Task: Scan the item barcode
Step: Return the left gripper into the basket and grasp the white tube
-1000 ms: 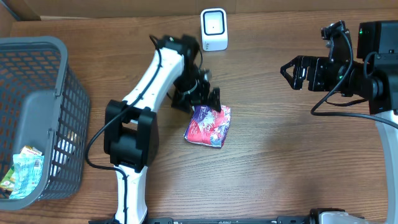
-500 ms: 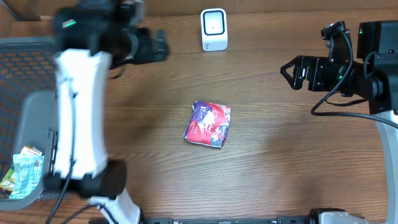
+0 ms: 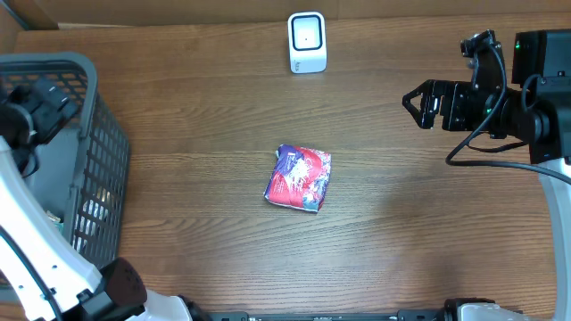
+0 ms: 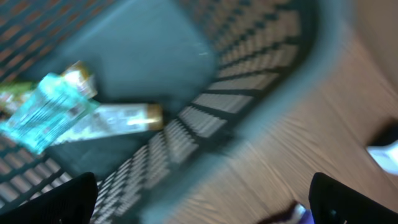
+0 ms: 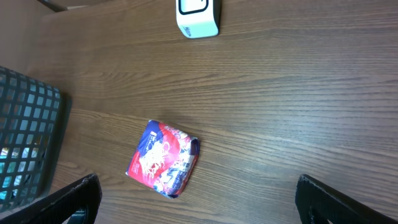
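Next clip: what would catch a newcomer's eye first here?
The red and purple packet lies alone mid-table, with neither arm touching it. The small white scanner stands at the far edge, and the left gripper hangs open over the grey basket at the left, which holds teal packets.

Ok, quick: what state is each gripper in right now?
Left gripper: open, holding nothing, over the basket.
Right gripper: open, holding nothing, well away from the snack packet.
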`<action>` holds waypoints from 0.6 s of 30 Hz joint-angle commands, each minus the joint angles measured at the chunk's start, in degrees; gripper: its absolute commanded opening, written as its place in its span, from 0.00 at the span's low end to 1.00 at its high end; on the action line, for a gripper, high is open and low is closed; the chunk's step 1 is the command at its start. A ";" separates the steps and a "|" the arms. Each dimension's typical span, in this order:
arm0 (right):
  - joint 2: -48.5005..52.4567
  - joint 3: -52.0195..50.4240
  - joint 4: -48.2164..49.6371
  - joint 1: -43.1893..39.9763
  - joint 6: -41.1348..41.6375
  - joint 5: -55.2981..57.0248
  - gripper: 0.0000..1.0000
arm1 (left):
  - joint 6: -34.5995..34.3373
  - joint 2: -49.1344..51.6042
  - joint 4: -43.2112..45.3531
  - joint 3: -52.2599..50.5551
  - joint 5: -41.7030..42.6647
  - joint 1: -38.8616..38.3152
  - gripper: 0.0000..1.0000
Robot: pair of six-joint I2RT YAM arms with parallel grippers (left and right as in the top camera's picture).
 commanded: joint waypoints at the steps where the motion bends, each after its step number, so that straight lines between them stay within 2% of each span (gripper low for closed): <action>1: 0.02 -0.22 0.02 -0.48 -0.07 0.52 1.00 | -1.70 -0.52 2.21 -6.71 -0.39 6.10 1.00; 7: 0.02 -0.22 0.02 -0.48 -0.07 0.52 1.00 | -4.50 -0.52 9.38 -20.76 1.03 11.69 1.00; 12: 0.02 -0.22 -0.22 -0.48 -0.07 0.52 1.00 | -12.20 -0.52 16.85 -32.92 1.66 14.64 1.00; 18: 0.02 -0.22 -0.44 -0.48 -0.07 0.55 1.00 | -17.05 -0.52 28.81 -46.07 3.15 15.23 1.00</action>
